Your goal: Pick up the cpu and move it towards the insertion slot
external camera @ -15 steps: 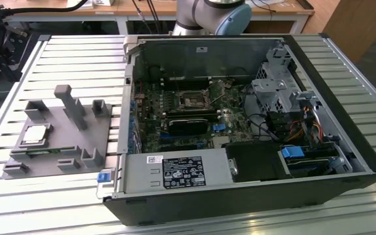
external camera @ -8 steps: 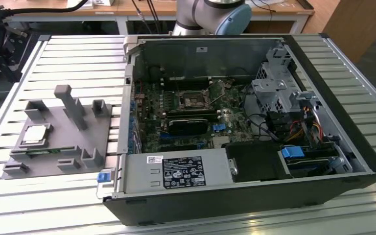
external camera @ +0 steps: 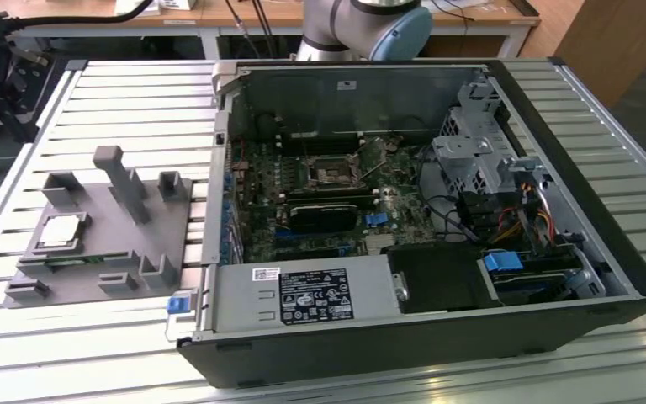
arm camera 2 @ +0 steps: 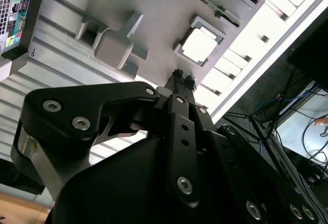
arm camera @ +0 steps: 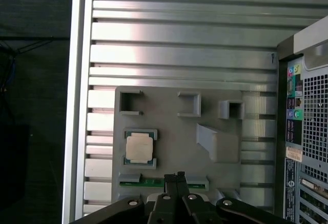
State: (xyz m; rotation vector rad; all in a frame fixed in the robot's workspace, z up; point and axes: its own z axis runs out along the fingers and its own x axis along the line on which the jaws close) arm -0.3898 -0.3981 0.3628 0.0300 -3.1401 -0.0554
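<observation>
Closed gripper [arm camera: 175, 175], fingertips pressed together, nothing held between them; hangs above the grey fixture [arm camera: 169, 126], clear of it and pointing down at it; tips well above the fixture's surface; near the cpu [arm camera: 139, 148], not touching it.

Cpu flat, silvery top up, seated in a square recess of the fixture; in the second wrist view, cpu [arm camera 2: 199, 45] bright under the light, just beyond the gripper [arm camera 2: 182, 75]; black finger links and bolts large in the foreground there.

Arm [external camera: 368, 29] in the exterior view: a grey and blue joint beyond the far side of the open case [external camera: 413, 353]; standing on a slatted metal table [external camera: 132, 93], along with case and fixture.

Slot [external camera: 331, 171] in the exterior view: square, dark centre, metal frame, on the motherboard [external camera: 300, 236] inside the case; well apart from the cpu [external camera: 60, 231], with the fixture [external camera: 110, 236] towards the exterior view's left, outside the case wall.

Coloured ports [arm camera: 293, 93] on the case's outer panel in the first wrist view, beside the fixture.
</observation>
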